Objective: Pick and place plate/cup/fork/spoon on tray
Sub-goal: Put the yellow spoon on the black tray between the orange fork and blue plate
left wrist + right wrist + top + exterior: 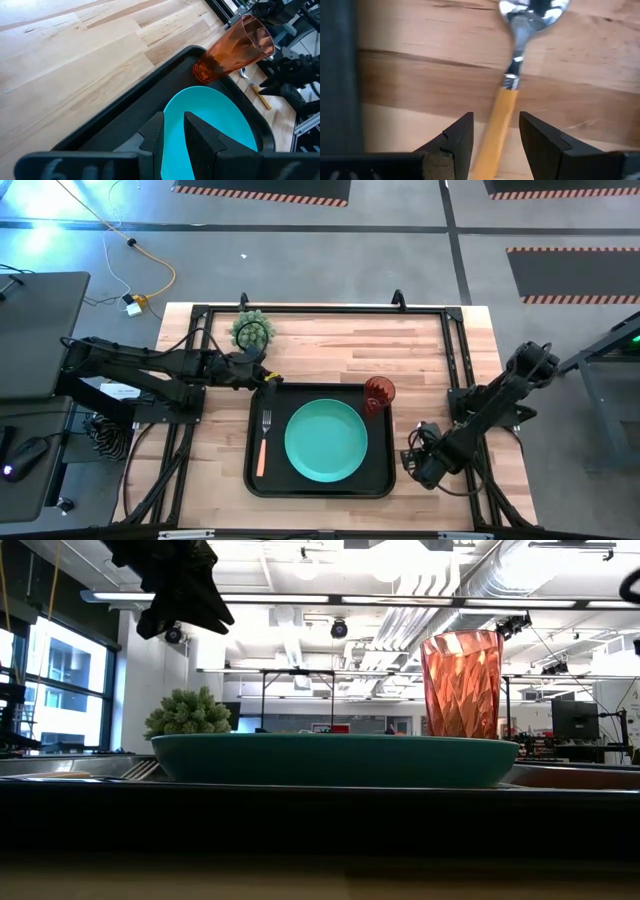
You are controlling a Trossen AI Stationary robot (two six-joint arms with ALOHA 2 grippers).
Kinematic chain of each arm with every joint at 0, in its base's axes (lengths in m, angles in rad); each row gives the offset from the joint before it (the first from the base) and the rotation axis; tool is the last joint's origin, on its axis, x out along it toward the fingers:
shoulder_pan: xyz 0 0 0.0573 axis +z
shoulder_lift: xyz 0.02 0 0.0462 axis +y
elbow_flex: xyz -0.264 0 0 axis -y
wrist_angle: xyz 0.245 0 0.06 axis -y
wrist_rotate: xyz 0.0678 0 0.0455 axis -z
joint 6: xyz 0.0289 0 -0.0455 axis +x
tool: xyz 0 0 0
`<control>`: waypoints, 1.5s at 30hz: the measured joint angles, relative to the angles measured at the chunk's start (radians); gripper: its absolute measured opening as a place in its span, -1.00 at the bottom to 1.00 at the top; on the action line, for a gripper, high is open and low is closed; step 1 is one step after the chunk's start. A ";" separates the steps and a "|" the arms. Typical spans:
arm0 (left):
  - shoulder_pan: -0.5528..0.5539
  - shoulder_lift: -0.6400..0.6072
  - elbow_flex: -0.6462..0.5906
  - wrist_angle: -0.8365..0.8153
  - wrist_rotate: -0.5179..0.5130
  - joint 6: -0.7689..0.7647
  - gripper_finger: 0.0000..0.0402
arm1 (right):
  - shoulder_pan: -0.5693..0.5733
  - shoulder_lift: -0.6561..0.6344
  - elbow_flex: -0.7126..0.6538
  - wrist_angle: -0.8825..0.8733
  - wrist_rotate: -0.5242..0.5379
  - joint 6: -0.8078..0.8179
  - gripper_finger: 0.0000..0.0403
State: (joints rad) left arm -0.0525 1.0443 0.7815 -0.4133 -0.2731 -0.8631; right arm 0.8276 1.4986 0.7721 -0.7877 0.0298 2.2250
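Note:
The black tray (254, 480) lies at the table's near middle. The teal plate (326, 441) rests flat on it, and the fork (264, 442) lies on it to the plate's left. The red cup (379, 393) stands upright in the tray's far right corner. The spoon (516, 65) lies on the bare wood to the right of the tray. My right gripper (496, 120) points down over the spoon, open, with one finger on either side of its orange handle (497, 125) and a gap on both sides. My left gripper (174, 120) hovers open above the tray's far left corner, holding nothing.
A spiky green potted plant (252, 330) stands on the table beyond the tray's far left corner. A black frame (450, 350) runs around the tabletop's edges. Bare wood (330, 345) lies beyond the tray.

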 joint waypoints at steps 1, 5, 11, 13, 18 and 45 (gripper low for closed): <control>0.000 0.000 0.000 0.000 0.000 -0.001 -0.68 | 0.000 0.000 -0.009 0.007 -0.010 0.000 -0.26; 0.000 0.000 0.000 0.000 0.000 -0.018 -0.68 | 0.000 0.000 -0.044 0.059 -0.015 0.000 -0.26; 0.000 0.000 0.000 0.000 -0.003 -0.022 -0.68 | -0.003 -0.006 -0.091 0.138 -0.026 -0.002 -0.29; 0.000 0.000 0.000 0.000 -0.003 -0.024 -0.68 | -0.003 -0.005 -0.093 0.137 -0.031 -0.002 -0.37; 0.000 0.000 0.000 0.000 -0.004 -0.024 -0.68 | -0.003 -0.005 -0.093 0.131 -0.040 -0.003 -0.75; 0.000 0.000 0.000 0.000 -0.004 -0.024 -0.68 | -0.036 0.002 0.187 -0.239 -0.057 0.000 -0.90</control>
State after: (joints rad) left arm -0.0525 1.0443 0.7815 -0.4137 -0.2771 -0.8875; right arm 0.7914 1.5009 0.9590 -1.0266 -0.0273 2.2252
